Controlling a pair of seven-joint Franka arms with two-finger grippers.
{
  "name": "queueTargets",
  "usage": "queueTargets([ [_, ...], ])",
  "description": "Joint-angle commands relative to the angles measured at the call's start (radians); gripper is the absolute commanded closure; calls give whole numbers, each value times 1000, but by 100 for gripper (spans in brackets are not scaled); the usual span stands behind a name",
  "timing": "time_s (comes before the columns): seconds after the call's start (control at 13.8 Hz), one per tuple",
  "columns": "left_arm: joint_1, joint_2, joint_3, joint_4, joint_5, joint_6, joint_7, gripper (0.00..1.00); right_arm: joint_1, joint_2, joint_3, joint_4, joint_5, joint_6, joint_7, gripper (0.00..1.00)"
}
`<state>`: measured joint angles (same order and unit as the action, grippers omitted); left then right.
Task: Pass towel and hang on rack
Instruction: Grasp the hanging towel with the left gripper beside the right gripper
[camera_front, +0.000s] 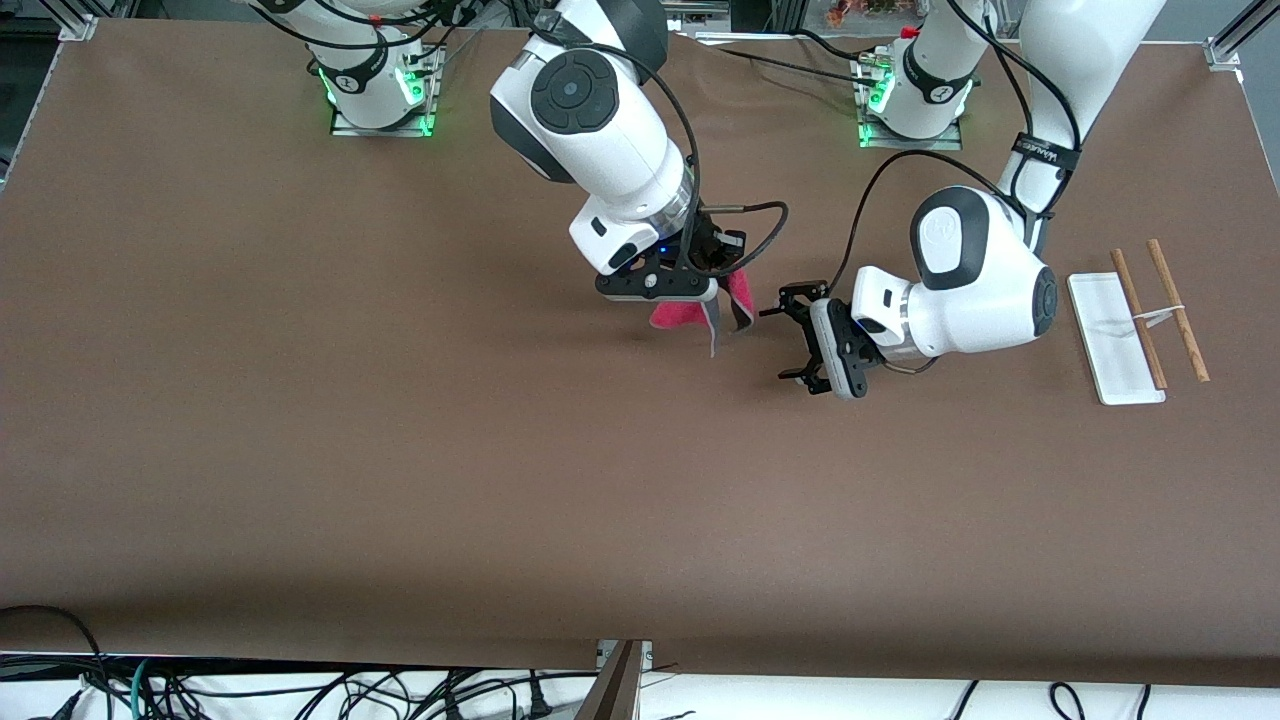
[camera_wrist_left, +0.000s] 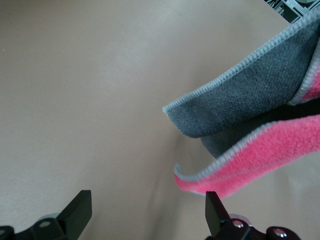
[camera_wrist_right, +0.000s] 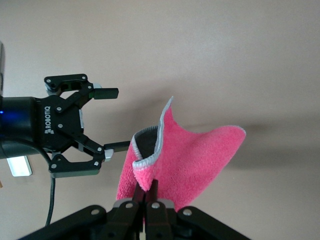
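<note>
My right gripper (camera_front: 712, 298) is shut on a fold of the pink towel (camera_front: 680, 316) and holds it above the middle of the table. In the right wrist view the towel (camera_wrist_right: 195, 155) hangs from the shut gripper (camera_wrist_right: 151, 187). My left gripper (camera_front: 790, 338) is open beside the towel and points at it. In the right wrist view, the left gripper (camera_wrist_right: 117, 120) has one fingertip right at the towel's folded edge. The left wrist view shows the open left gripper (camera_wrist_left: 147, 210), with the towel (camera_wrist_left: 260, 160) and its grey underside close by one finger. The rack (camera_front: 1115, 340) stands at the left arm's end.
The brown table cover (camera_front: 400, 450) stretches wide toward the front camera. The rack's two wooden rods (camera_front: 1178, 310) lean off its white base. Cables lie along the table's near edge (camera_front: 300, 690).
</note>
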<state>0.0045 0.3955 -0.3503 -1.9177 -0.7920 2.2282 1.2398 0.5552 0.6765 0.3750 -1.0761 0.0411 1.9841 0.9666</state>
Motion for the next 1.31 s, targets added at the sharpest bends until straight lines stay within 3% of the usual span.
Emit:
queueTargets([
  [0.0, -26, -10, -1, -17, -19, 13, 30, 0, 5, 6, 4, 8, 8, 7, -14, 100],
  [0.58, -31, -95, -10, -121, -9, 1, 188, 0, 3, 6, 2, 7, 8, 7, -26, 100],
  [1.23, -31, -106, -49, -118, -9, 2, 290, 0, 3, 11, 2, 7, 6, 7, -26, 100],
])
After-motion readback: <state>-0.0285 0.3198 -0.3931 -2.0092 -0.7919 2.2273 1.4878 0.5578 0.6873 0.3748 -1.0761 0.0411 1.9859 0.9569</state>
